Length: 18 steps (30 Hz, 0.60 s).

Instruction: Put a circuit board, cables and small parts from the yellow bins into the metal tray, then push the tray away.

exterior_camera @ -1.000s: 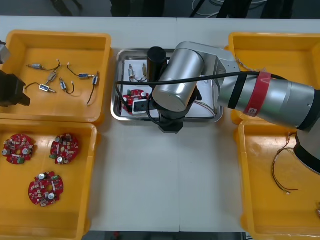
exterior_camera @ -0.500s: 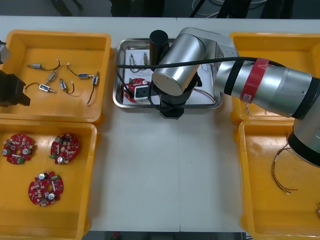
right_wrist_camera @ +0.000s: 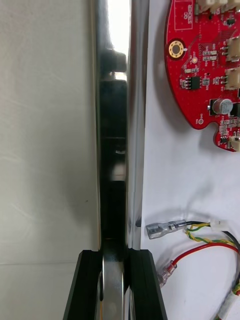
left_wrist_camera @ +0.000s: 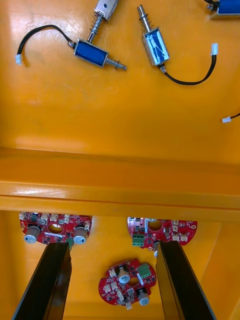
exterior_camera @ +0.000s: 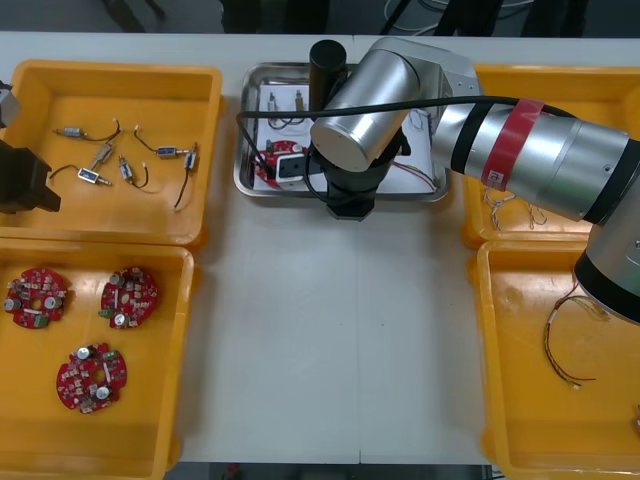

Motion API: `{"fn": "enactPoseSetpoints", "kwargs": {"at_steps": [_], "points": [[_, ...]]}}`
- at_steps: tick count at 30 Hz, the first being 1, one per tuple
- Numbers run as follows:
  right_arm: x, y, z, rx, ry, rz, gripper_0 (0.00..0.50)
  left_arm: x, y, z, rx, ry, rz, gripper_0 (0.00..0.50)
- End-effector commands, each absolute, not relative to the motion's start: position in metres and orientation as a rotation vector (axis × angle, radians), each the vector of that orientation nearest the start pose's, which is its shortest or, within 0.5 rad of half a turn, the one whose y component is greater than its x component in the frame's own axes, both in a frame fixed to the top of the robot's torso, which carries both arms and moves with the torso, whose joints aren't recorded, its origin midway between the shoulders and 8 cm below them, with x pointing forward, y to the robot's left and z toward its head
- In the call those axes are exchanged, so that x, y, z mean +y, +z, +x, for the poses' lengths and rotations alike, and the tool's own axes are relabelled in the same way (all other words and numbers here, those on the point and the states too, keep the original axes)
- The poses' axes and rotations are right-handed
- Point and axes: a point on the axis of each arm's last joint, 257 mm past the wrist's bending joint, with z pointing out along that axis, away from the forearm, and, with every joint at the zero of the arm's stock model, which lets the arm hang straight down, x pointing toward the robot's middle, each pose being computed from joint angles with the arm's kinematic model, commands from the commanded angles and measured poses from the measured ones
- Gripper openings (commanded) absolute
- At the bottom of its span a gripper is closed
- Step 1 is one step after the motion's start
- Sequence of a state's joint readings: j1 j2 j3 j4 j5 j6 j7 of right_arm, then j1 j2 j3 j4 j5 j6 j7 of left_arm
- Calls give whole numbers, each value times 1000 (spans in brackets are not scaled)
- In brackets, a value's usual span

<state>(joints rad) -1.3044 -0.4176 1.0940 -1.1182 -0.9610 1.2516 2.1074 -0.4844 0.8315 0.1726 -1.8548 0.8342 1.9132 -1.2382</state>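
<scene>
**Right claw clamped on the tray's near rim**

The metal tray sits at 12 o'clock on the surface. It is white inside and holds a round red circuit board, a red and yellow cable and small metal parts.

At 10 o'clock, the far-left yellow bin holds loose metal parts with black leads. At 8 o'clock, the near-left yellow bin holds three spare circuit boards. At 4 o'clock, the near-right yellow bin holds a thin cable.

The right claw pinches the tray's near rim, its fingers parted only by the thickness of the wall between them. The round red circuit board lies inside the tray at about 10 o'clock from this claw, apart from it.

The left claw hangs wide open and holds nothing. It is at 9 o'clock, above the wall between the two left bins.
</scene>
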Motion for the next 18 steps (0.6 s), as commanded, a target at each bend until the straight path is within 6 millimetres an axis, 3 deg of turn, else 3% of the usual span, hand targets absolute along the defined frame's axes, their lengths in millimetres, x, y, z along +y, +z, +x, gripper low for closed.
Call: {"fn": "enactPoseSetpoints", "kwargs": {"at_steps": [1,18], "points": [[-11,-190,576,1858,-431,-1930,0,377,-125,442,2679,5,-14,500],[-4,-184,586,1811,-435,-1924,0,377,-125,442,2679,5,-14,500]]}}
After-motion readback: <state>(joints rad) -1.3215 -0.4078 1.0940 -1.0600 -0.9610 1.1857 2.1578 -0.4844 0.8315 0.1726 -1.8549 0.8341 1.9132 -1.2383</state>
